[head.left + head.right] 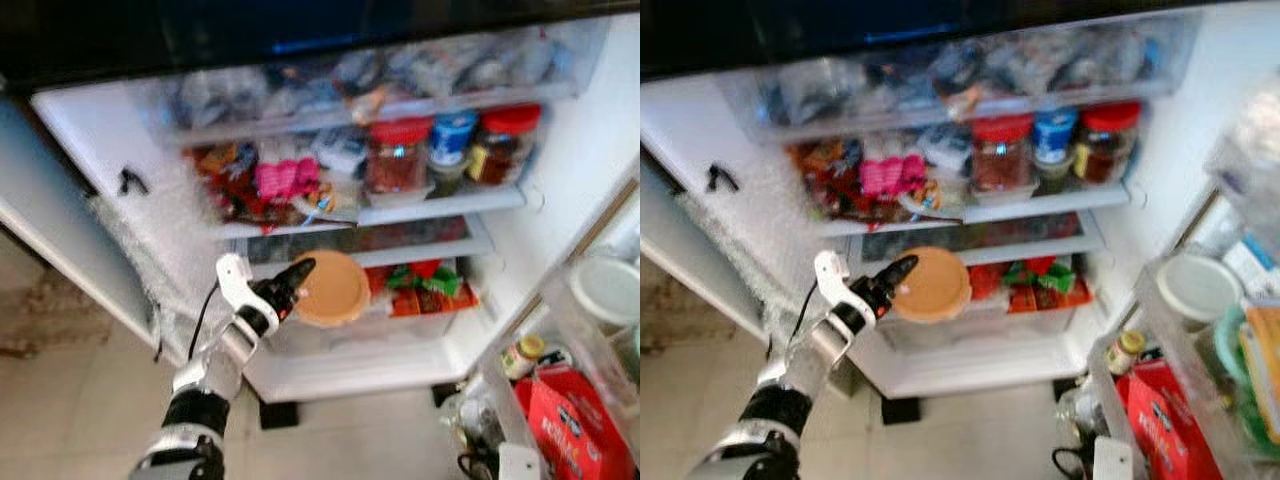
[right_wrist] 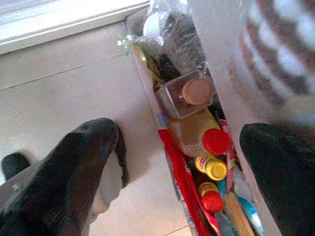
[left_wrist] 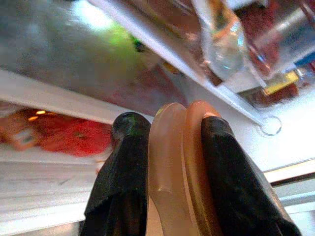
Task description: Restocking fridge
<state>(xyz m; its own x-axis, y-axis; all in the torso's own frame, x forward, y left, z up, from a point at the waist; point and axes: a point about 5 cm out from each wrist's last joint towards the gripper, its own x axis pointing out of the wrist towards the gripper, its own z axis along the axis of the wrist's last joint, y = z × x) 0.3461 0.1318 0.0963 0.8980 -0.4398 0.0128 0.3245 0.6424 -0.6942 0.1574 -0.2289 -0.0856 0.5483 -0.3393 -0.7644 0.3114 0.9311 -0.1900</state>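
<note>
My left gripper (image 3: 170, 182) sits closest to the lens, its two black fingers (image 3: 123, 172) clenched on the rim of a flat, tan round container (image 1: 330, 288) seen edge-on between them. From the head views, that container is held up in front of the open fridge (image 1: 90, 150), level with the gap between the glass shelf (image 1: 440, 205) above the jaws and the clear crisper drawer (image 1: 400, 330) below them.

I judge this to be the placing step: the container is carried to the fridge mouth but not yet resting on anything. The next move calls for pushing it forward past the fingertips onto the low shelf, keeping it level and clear of the red-and-green packets (image 1: 425, 285) just beyond the jaws, then opening only once it is supported.

Counting: one tan container in hand; on the shelf above the jaws, two red-lidded jars (image 1: 397, 155) and one blue-lidded tub (image 1: 453, 135) between them, plus one pink packet (image 1: 285, 178).

My right gripper (image 2: 172, 162) hangs over the door bins (image 2: 167, 147) with its fingers spread wide and nothing between them; beyond them I count two red-capped bottles (image 2: 215, 141), one yellow-capped bottle (image 2: 216, 168) and one brown-lidded jar (image 2: 196, 91).
</note>
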